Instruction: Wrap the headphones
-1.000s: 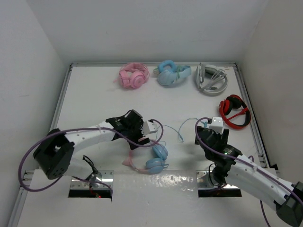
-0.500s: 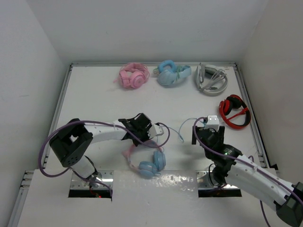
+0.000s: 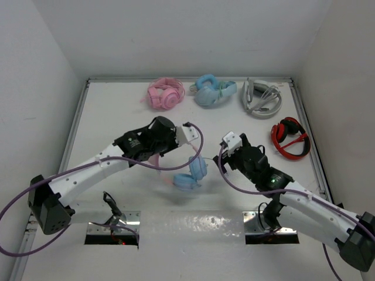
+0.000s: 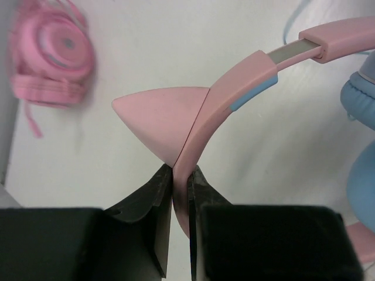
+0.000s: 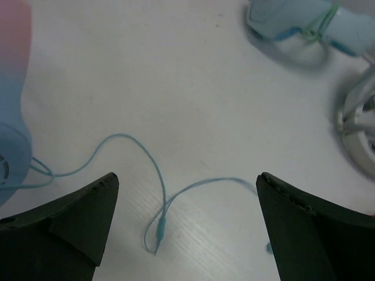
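Observation:
The headphones (image 3: pixel 196 170) hang in the air at the middle of the table, the two light blue ear cups hanging below the pink headband. My left gripper (image 4: pixel 180 175) is shut on the pink headband (image 4: pixel 234 99) just beside a cat ear (image 4: pixel 155 114). From above, the left gripper (image 3: pixel 158 151) is left of the cups. The thin blue cable (image 5: pixel 153 170) trails from one cup (image 5: pixel 12 134) onto the table and loops back on itself. My right gripper (image 5: pixel 186 177) hovers open above that loop, with nothing between its fingers.
Along the back lie all-pink headphones (image 3: pixel 166 93), all-light-blue headphones (image 3: pixel 212 92) and white headphones (image 3: pixel 262 98). Red-and-black headphones (image 3: pixel 290 137) sit at the right, close to the right arm. Raised rails (image 3: pixel 76 123) border the table.
The left gripper closed on the headband and lifted the headphones up and away from the near edge. The right gripper, still open, moved left and forward over the cable.

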Motion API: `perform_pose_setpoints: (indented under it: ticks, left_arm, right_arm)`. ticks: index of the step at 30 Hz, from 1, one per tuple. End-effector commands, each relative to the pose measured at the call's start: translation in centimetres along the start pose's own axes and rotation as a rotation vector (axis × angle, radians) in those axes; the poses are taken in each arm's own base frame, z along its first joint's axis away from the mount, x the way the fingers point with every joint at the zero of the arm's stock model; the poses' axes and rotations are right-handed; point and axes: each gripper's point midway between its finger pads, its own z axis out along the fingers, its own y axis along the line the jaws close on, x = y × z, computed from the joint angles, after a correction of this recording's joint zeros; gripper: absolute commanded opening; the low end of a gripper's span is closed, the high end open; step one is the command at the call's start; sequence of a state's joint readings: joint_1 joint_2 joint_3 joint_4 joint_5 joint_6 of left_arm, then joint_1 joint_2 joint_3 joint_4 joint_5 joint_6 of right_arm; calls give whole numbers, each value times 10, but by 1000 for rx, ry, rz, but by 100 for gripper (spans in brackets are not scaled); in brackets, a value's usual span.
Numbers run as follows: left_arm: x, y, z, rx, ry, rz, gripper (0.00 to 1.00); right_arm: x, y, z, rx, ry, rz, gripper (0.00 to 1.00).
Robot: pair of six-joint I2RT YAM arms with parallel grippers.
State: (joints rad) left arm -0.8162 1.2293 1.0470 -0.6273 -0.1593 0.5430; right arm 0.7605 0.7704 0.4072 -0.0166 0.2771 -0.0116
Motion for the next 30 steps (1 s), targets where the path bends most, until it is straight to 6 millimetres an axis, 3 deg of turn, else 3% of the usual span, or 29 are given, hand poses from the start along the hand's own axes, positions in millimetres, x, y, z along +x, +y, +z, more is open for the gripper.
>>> perform_pose_setpoints:
  ticks: [1,6,8,12,17,19,20,24,28,29,30]
  left_arm:
    - [-25,24,-29,-60,-63,-22,0]
    - [-49,65,-54,-218,-94,-65,0]
    - [-50,77,-59,-266,-78,-70,0]
    - [-57,90,-70,-298,-86,-110,0]
    - [-46,105,-67,-327,-45,-194,0]
    - [-35,122,-62,-328,-32,-273,0]
    - [-22,137,-61,-342,-14,-330,0]
    - [-18,157,-54,-254,-52,-473,0]
    - [-34,152,-54,-138,-140,-517,0]
    - [-38,156,-59,-133,-160,-525,0]
    - [-41,156,-61,-125,-170,-532,0]
  right_arm:
    - [-56,6,9,-81,-223,-268,99]
    - [-64,4,8,-157,-252,-371,98]
    - [-61,2,5,-168,-237,-381,98]
    - [-51,16,-7,-247,-256,-383,98]
    - [-47,28,-20,-293,-331,-354,98]
    - [-42,31,-20,-302,-328,-342,98]
    - [-41,32,-17,-301,-335,-315,98]
    - [-39,43,-1,-331,-343,-184,99]
    - [-41,56,23,-366,-345,-67,99]
    - [-55,55,26,-362,-395,-40,99]
    - [-49,58,37,-364,-370,-33,99]
